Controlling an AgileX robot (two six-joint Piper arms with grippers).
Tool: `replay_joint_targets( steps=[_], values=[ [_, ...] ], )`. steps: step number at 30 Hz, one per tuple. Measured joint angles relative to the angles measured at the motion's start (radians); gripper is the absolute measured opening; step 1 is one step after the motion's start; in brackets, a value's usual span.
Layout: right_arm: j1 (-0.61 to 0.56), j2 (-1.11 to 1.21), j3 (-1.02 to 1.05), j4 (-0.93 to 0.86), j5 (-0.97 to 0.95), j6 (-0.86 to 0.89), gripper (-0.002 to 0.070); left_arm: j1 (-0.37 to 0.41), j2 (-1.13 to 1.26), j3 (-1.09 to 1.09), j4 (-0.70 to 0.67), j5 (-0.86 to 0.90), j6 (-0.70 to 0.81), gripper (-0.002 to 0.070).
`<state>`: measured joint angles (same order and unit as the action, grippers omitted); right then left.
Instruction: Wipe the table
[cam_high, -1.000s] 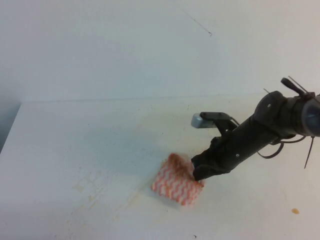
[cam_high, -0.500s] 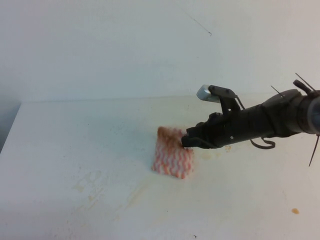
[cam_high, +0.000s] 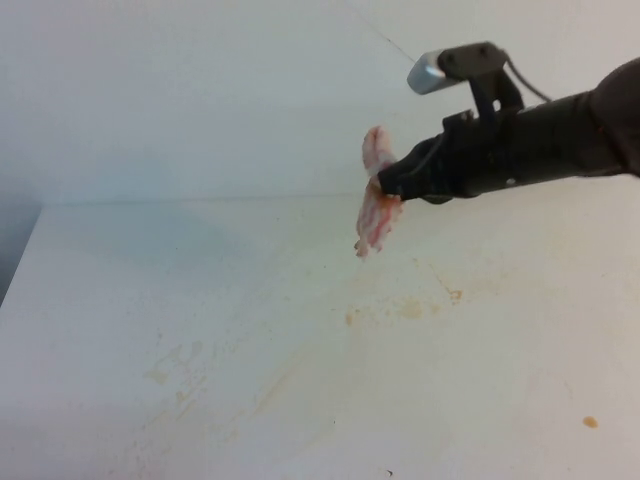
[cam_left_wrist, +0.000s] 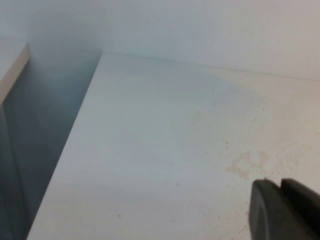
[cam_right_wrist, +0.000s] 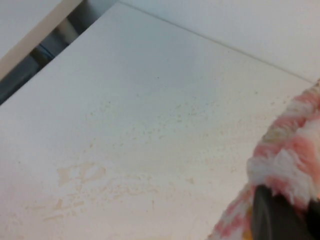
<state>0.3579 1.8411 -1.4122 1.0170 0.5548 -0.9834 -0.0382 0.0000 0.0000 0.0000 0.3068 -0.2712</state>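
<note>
The right hand (cam_high: 386, 186), clamped shut on the pink-and-white cloth (cam_high: 372, 218), has lifted it off the worktop (cam_high: 150, 280). The cloth now dangles in the air toward the far side, so wiping has paused. Orange stains (cam_high: 410, 310) remain at centre, and a spot (cam_high: 591, 422) sits near right. Nothing blocks the way. The left hand (cam_left_wrist: 282, 210) hangs above the near side; whether it is open I cannot tell.

The white, flat-topped table (cam_high: 150, 260) looks grubby from here, with a loose scatter of orange-brown stains (cam_high: 405, 310) across its middle and one darker fleck (cam_high: 455, 295) just to their right. Well to the left of that scatter, and closer to the robot's edge, lie some faint tan smears (cam_high: 170, 365). Far to the scatter's right, also toward the robot's edge, sits a single small orange spot (cam_high: 591, 422).
</note>
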Motion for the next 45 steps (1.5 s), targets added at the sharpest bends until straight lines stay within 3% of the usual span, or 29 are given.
replay_joint_targets(
  steps=[8,17,20,25,28,31,34,36,45],
  values=[
    [0.000,-0.171,-0.002,-0.534,0.136,0.330,0.0018,0.000,0.000,0.000,0.000,0.000,0.002,-0.0004],
    [-0.002,-0.169,-0.002,-0.592,0.253,0.400,0.0029,0.000,0.000,0.000,0.000,0.000,0.002,-0.0004],
    [-0.002,-0.169,-0.002,-0.592,0.267,0.417,0.0092,0.000,0.000,0.000,0.000,0.000,0.002,-0.0004],
    [-0.002,-0.169,-0.002,-0.601,0.299,0.486,0.0293,0.000,0.000,0.000,0.000,0.000,0.002,-0.0004],
    [-0.002,-0.169,-0.002,-0.617,0.344,0.518,0.0329,0.000,0.000,0.000,0.000,0.000,0.000,-0.0004],
    [-0.002,-0.181,-0.002,-0.630,0.402,0.526,0.0279,0.000,0.000,0.000,0.000,0.000,0.000,-0.0004],
    [-0.002,-0.211,-0.002,-0.637,0.464,0.530,0.0115,0.000,0.000,0.000,0.000,0.000,0.000,-0.0004],
    [-0.002,-0.237,-0.002,-0.641,0.493,0.541,0.0051,0.000,0.000,0.000,0.000,0.000,0.000,-0.0004],
    [-0.002,-0.422,-0.002,-0.670,0.547,0.559,0.0006,0.000,0.000,0.000,0.000,0.000,0.000,-0.0004]
  ],
)
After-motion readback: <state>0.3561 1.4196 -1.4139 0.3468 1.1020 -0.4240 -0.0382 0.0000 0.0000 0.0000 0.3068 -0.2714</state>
